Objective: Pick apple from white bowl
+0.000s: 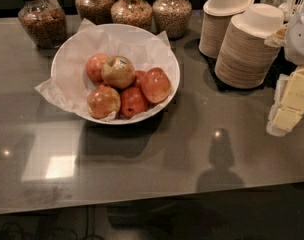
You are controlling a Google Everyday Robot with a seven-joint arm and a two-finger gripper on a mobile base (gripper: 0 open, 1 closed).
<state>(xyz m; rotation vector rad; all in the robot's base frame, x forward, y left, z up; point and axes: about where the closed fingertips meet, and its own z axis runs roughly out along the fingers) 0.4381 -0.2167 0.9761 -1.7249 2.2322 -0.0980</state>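
Observation:
The white bowl [72, 54], wide and lined with crinkled white paper, stands on the grey table left of centre. It holds several apples. The apple [118, 71] is the palest one, yellow-green with a red blush and a small white sticker near its stem; it lies on top of the pile, toward the back left. Redder apples lie around and under it. My gripper [291, 106], white with pale yellow tips, is at the right edge of the view, over the table and far to the right of the bowl. It holds nothing.
Several glass jars of grains [42, 19] stand along the back behind the bowl. Two stacks of small tan paper bowls [247, 49] stand at the back right, just left of my gripper. The table's front edge [142, 201] runs across the bottom.

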